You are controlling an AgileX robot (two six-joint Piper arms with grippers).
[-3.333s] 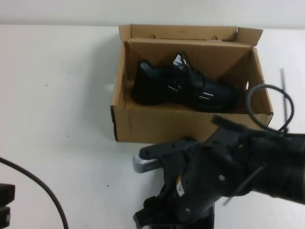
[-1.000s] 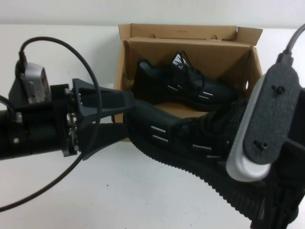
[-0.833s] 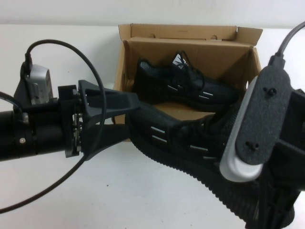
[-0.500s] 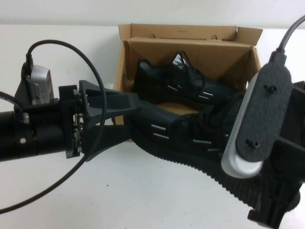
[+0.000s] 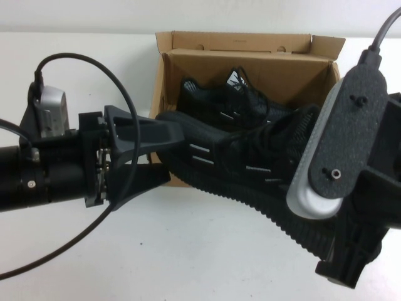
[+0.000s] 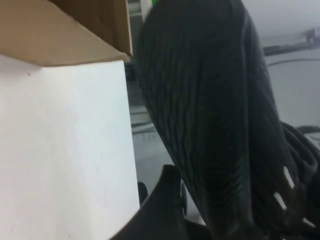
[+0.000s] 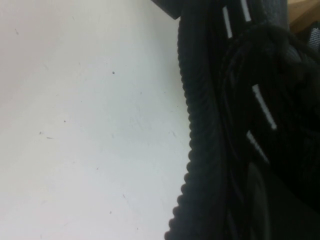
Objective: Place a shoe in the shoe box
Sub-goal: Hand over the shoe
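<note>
One-arm carry, placement not yet done. The black knit sneaker with white dashes (image 5: 244, 169) hangs over the near wall of the brown cardboard shoe box (image 5: 244, 63), where a matching second sneaker (image 5: 213, 100) already lies. Left claw (image 5: 160, 153) is open at its toe; right claw (image 5: 341, 251) apparently grips the heel, mostly hidden.

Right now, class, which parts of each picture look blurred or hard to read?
High view: the shoe is fairly clear; the right gripper looms large and soft. Left wrist view: the ribbed sole fills the frame, blurred, beside the shoe box. Right wrist view: dark, with soft white dashes.
</note>
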